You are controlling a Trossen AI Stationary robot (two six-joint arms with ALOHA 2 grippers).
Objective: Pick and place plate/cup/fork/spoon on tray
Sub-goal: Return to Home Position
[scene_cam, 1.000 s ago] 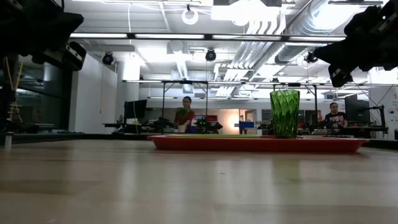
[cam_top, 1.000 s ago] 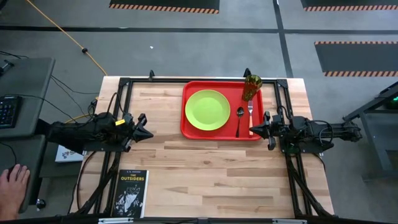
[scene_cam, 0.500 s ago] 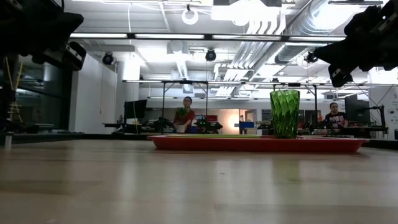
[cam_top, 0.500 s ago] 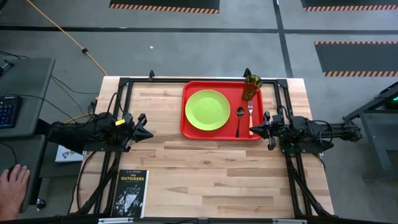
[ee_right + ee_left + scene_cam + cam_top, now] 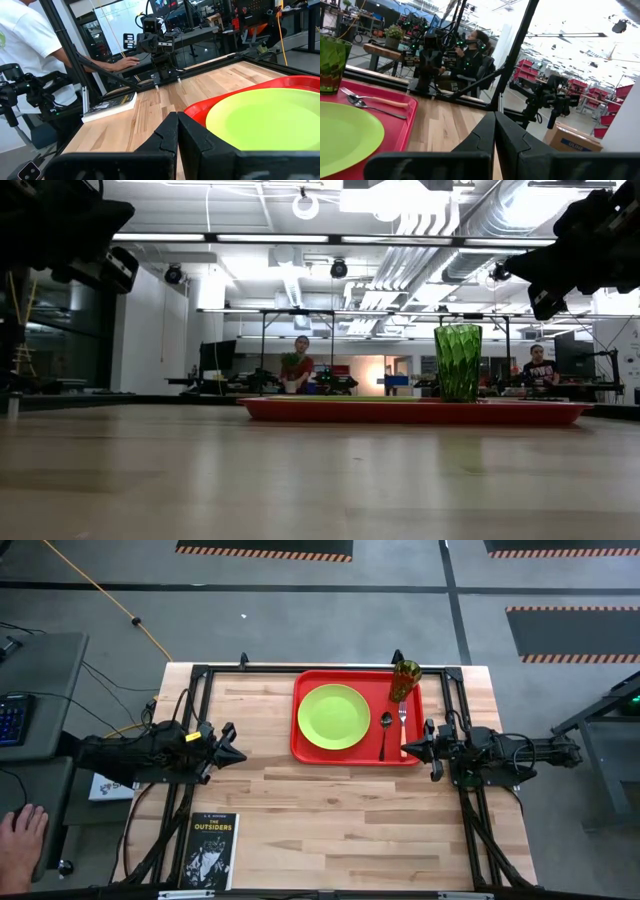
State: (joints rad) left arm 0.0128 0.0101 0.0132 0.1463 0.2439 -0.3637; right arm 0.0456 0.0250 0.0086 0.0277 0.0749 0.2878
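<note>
The red tray (image 5: 305, 740) lies at the table's far middle. On it rest the lime-green plate (image 5: 333, 716), the dark spoon (image 5: 385, 732), the orange-handled fork (image 5: 402, 724) and, upright at its far right corner, the green cup (image 5: 404, 679). The cup also shows in the low view (image 5: 457, 362). My left gripper (image 5: 240, 754) is shut and empty, left of the tray. My right gripper (image 5: 404, 749) is shut and empty, at the tray's near right corner. Both hover above the table.
A black book (image 5: 207, 849) lies at the table's near left corner. Black frame rails (image 5: 200, 680) run along the table's left, far and right sides. A person's hand (image 5: 18, 835) shows off the table at left. Bare wood fills the near half.
</note>
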